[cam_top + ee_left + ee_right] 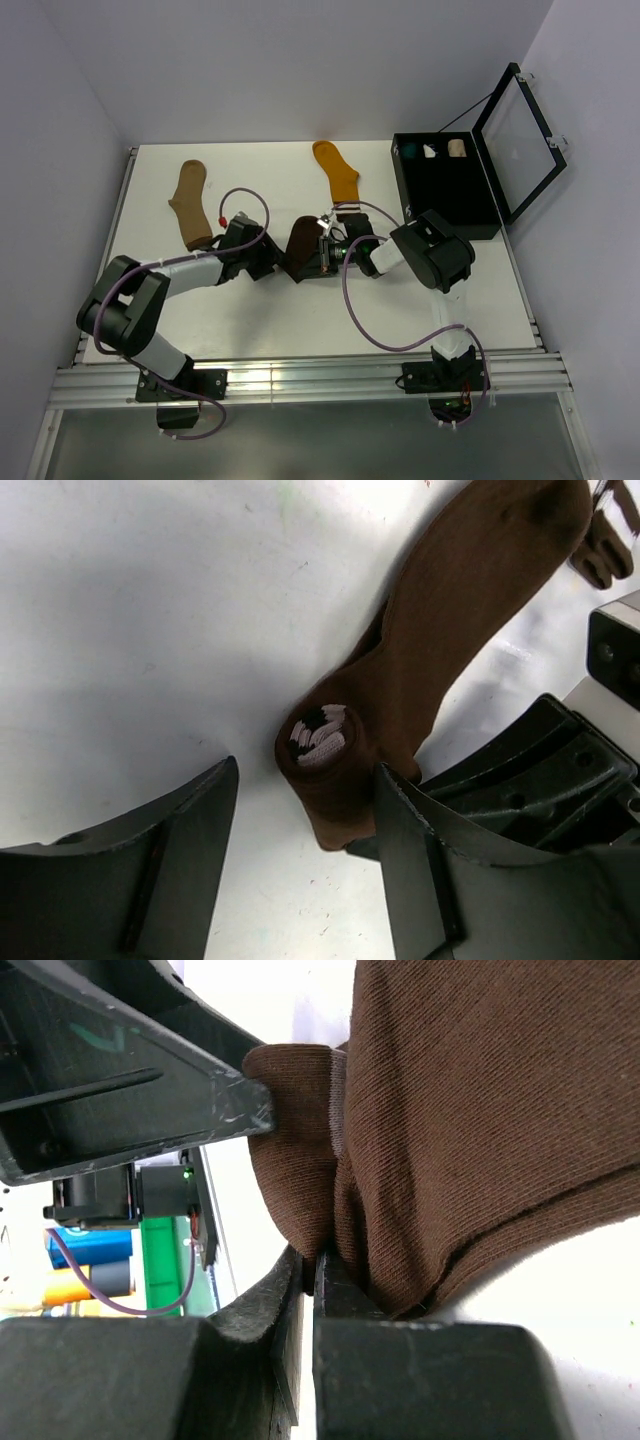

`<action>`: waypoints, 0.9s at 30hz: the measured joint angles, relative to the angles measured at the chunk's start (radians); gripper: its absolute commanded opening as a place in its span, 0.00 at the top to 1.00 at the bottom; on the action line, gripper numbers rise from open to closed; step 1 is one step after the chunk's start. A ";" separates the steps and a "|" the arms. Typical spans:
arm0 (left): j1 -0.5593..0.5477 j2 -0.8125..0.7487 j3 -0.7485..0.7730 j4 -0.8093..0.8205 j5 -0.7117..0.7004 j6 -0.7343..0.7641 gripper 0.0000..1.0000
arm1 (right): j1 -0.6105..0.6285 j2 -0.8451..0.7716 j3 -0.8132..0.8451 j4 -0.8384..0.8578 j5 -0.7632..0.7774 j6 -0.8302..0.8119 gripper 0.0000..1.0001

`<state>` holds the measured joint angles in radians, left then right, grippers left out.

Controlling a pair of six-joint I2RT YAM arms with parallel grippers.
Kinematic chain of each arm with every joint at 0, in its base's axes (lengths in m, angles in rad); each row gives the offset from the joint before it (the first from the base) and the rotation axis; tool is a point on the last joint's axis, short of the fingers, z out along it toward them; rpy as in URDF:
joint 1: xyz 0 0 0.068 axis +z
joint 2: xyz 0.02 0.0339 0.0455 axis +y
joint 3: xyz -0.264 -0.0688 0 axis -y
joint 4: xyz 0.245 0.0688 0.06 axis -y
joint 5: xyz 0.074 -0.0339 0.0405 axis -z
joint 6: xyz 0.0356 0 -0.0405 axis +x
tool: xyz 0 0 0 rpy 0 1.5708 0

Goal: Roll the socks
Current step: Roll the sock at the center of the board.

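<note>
The dark brown sock (302,246) lies mid-table between both grippers. One end of the dark brown sock (470,600) is rolled into a tube (325,770) with the white-striped cuff showing inside. My left gripper (305,815) is open around this roll: its right finger (420,860) touches the roll and its left finger (170,860) stands apart from it. My right gripper (316,1265) is shut on a pinched fold of the dark brown sock (480,1110). The tan sock (190,205) lies flat at the back left. The mustard-orange sock (338,175) lies flat at the back centre.
A black case (450,190) stands at the back right with its lid (515,135) open, holding small teal, white and cream bundles. White walls close the table at the left and the back. The arms' cables loop over the table near the sock.
</note>
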<state>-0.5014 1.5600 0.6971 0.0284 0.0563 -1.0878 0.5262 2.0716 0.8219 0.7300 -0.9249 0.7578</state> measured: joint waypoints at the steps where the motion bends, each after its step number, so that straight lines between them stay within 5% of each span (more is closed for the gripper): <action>1: 0.000 0.006 0.002 0.003 0.000 -0.002 0.43 | 0.000 0.000 0.000 0.000 0.000 0.002 1.00; 9: -0.004 0.063 0.039 0.003 -0.001 -0.006 0.76 | -0.001 0.000 0.000 -0.007 0.004 0.007 0.97; 13: -0.007 0.076 0.065 -0.019 0.000 0.004 0.88 | 0.000 -0.024 -0.001 -0.050 0.030 -0.022 0.80; 21: -0.012 0.105 0.141 -0.116 -0.001 0.086 0.91 | 0.023 -0.284 -0.058 -0.275 0.265 -0.225 0.45; 27: -0.013 0.137 0.210 -0.196 0.000 0.165 0.91 | 0.176 -0.487 -0.063 -0.383 0.605 -0.435 0.39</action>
<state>-0.5148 1.6966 0.9070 -0.1673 0.0563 -0.9230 0.7021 1.5848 0.7593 0.3470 -0.3195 0.3229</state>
